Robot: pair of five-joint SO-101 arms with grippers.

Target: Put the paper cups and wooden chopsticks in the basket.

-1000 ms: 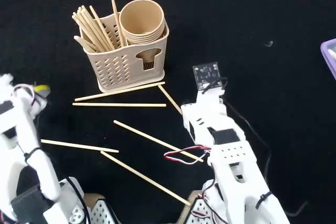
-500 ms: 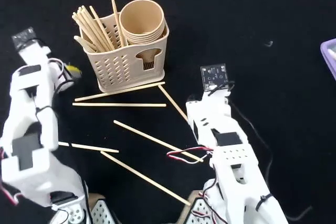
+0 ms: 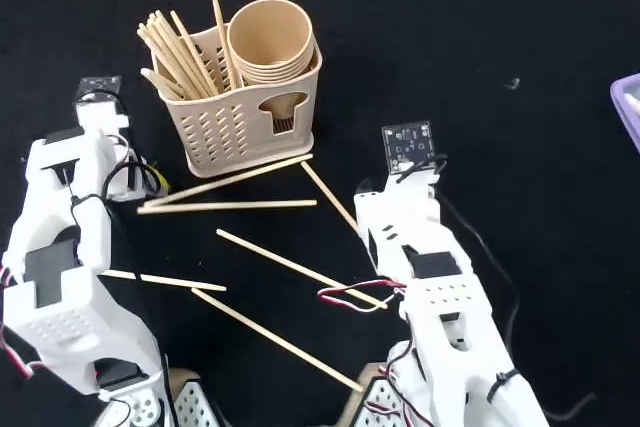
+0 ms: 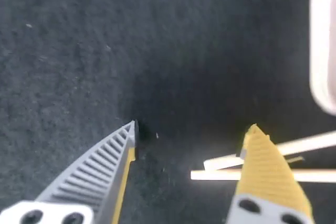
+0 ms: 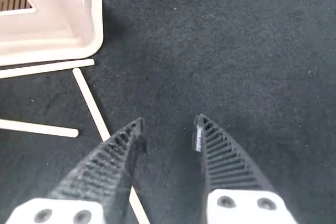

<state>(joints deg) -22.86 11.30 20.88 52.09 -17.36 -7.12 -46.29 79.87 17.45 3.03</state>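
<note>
Six loose wooden chopsticks (image 3: 228, 206) lay on the black table (image 3: 500, 147) in front of the basket (image 3: 245, 132), which already held the stacked paper cups (image 3: 270, 35) plus a bunch of sticks (image 3: 180, 52). Left gripper (image 4: 192, 128) hung wide open and empty, left of the basket, over two chopstick ends. Right gripper (image 5: 169, 123) was partly open, empty too, just off the basket's front right corner.

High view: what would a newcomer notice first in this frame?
The beige perforated plastic basket stands out at the far side of the black table cloth, holding a stack of tan paper cups and a bundle of wooden chopsticks. In front of it, loose wooden chopsticks lie scattered on the cloth. The left end effector is open over the ends of two of them.
</note>
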